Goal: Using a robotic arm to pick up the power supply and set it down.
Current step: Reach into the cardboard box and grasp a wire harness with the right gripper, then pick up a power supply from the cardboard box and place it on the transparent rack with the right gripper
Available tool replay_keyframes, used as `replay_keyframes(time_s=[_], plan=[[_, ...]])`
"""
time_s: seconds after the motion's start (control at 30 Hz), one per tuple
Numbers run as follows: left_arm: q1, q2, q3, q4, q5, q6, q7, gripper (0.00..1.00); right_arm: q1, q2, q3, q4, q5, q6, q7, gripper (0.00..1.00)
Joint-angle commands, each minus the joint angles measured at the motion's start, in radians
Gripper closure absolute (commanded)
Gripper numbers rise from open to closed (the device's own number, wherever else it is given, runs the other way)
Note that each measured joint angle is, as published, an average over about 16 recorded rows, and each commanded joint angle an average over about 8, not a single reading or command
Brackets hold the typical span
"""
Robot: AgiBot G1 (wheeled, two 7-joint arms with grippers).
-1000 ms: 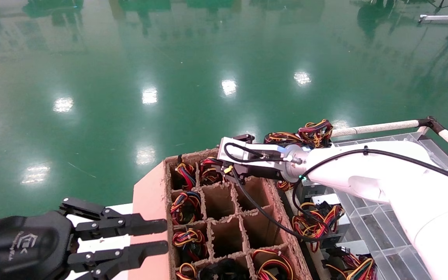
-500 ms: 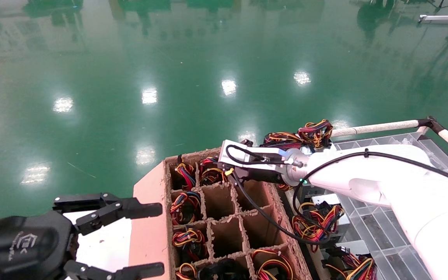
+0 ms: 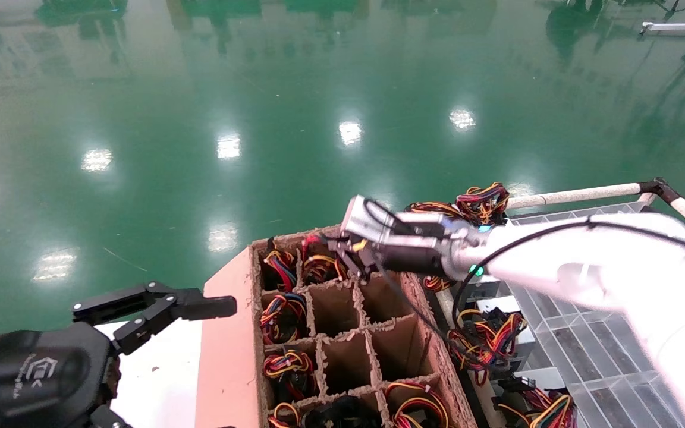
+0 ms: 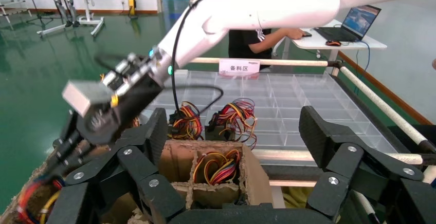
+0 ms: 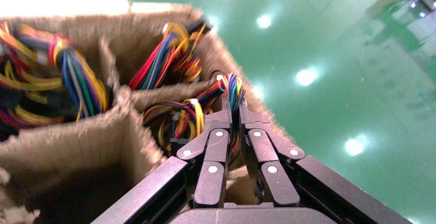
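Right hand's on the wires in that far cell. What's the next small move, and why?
Probably a short, slow lift straight up. The right hand is shut on the power supply's wire bundle only. The grey body is unseen down in the cardboard cell, so its walls could snag a sideways pull. The left hand is open, parked aside.

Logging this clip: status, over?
Right gripper shut on wires at carton's far cells. Left gripper open, parked beside carton. Supply body hidden; dividers close around it.
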Motion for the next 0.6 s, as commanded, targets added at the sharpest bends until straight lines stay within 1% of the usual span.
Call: replay_keyframes(time_s=[0.03, 0.2, 0.33, 0.6], plan=[[0.000, 0.000, 0.000, 0.000, 0.000, 0.000, 0.000, 0.43, 0.011, 0.009, 0.008, -0.008, 0.017, -0.026, 0.003, 1.00], [0.000, 0.000, 0.000, 0.000, 0.000, 0.000, 0.000, 0.42, 0.052, 0.056, 0.037, 0.018, 0.059, -0.083, 0.012, 1.00], [0.000, 0.000, 0.000, 0.000, 0.000, 0.000, 0.000, 0.40, 0.086, 0.104, 0.056, 0.065, 0.083, -0.116, 0.029, 1.00], [0.000, 0.000, 0.000, 0.000, 0.000, 0.000, 0.000, 0.36, 0.134, 0.240, 0.088, 0.233, 0.113, -0.149, 0.106, 1.00]])
